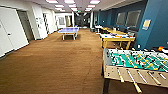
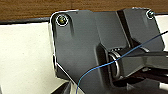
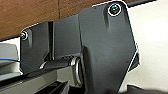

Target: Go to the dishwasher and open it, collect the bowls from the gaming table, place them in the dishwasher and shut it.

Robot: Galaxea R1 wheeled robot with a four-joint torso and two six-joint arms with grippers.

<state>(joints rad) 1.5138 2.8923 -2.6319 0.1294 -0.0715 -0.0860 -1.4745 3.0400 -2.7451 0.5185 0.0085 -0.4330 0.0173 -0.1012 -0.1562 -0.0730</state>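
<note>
1. I see the gaming table (image 1: 117, 38) at two o'clock: white top, yellow sides and legs, with small blue and orange things on it that I can't make out.
2. The foosball table (image 1: 136, 65) crowds my four o'clock.
3. Brown carpet (image 1: 55, 62) lies open from nine to twelve o'clock, reaching the ping-pong table (image 1: 68, 30).
4. I cannot tell either gripper's jaw state.

Bright ceiling panels (image 1: 69, 1) light a soft, blocky, blurred room.

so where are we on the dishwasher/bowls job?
Nothing looks done from here. The head view shows a game room: foosball table close on the right, the yellow-sided gaming table further back with small items on it. Bowl pickup, loading and closing all remain.
</note>
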